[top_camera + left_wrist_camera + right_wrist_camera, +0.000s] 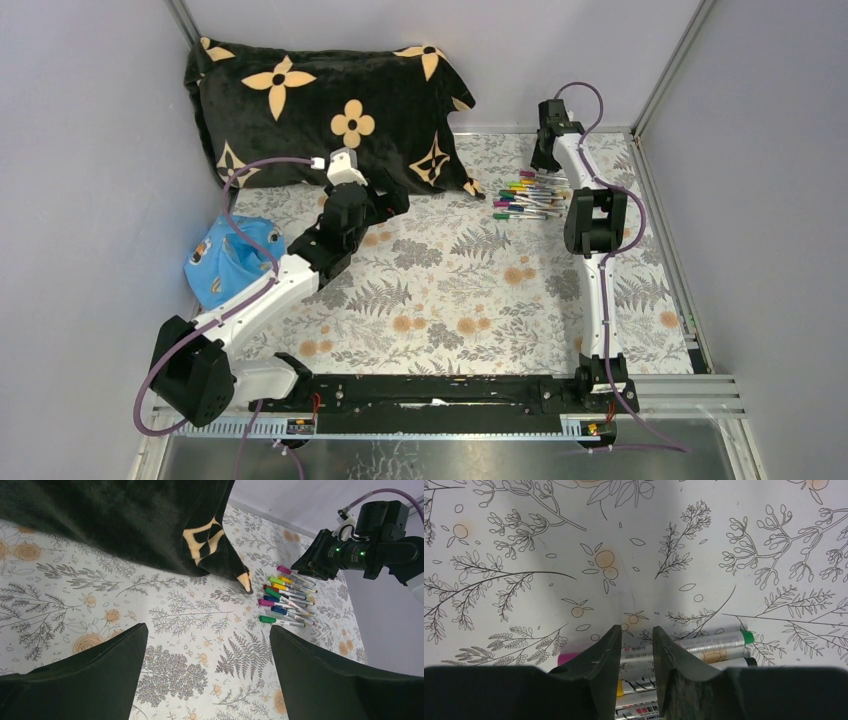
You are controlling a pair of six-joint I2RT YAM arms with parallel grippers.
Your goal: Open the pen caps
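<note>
pens (pixel 530 198) lie packed side by side at far right, pen caps (pixel 272 592) on. right gripper (pixel 637 630) hovers over them, jaws half apart, empty — may nudge the row or pinch two at once. left gripper (pixel 207 626) wide open, empty, well apart — no counter-hold for pulling.

In the top view we find the pillow (pixel 320 100) in the upper left against the back wall. A crumpled cloth (pixel 230 262) lies below it at the left edge of the table (pixel 450 300), and the pens (pixel 528 198) lie side by side right of centre, just right of the pillow's lower right corner. The left gripper (pixel 388 198) sits at the pillow's lower edge, well apart from the pens, and the right gripper (pixel 546 160) stands just above them in the frame.
</note>
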